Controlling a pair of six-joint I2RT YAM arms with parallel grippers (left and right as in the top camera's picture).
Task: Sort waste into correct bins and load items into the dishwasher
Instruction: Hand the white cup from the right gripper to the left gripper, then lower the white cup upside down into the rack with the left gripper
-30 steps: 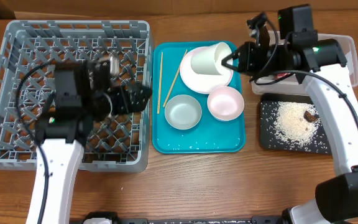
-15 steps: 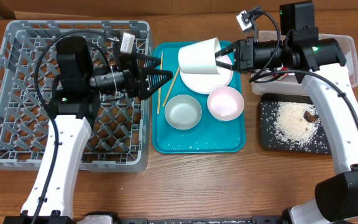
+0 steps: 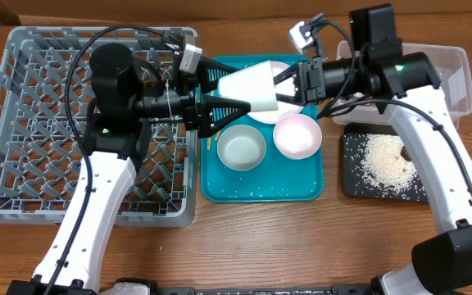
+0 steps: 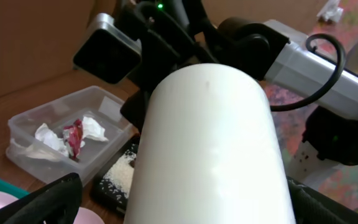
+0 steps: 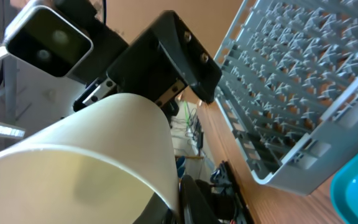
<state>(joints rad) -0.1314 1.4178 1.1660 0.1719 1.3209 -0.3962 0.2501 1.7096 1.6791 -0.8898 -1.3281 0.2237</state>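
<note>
Cup [image 3: 248, 84] is hanging sideways in mid-air over the teal tray [image 3: 220, 187], next to the rack [image 3: 23, 123]. Right gripper [image 3: 285, 82] is pinching its rim, fingers clenched. Left gripper [image 3: 229, 85] is sitting spread wide around the cup's base; can't tell if it's touching.

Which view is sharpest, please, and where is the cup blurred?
Overhead: evenly lit and sharp, the white cup crisp. Left wrist: the cup looms soft and washed out; the clear tub behind is sharper. Right wrist: cup blurred up close, dish rack clearer.
</note>
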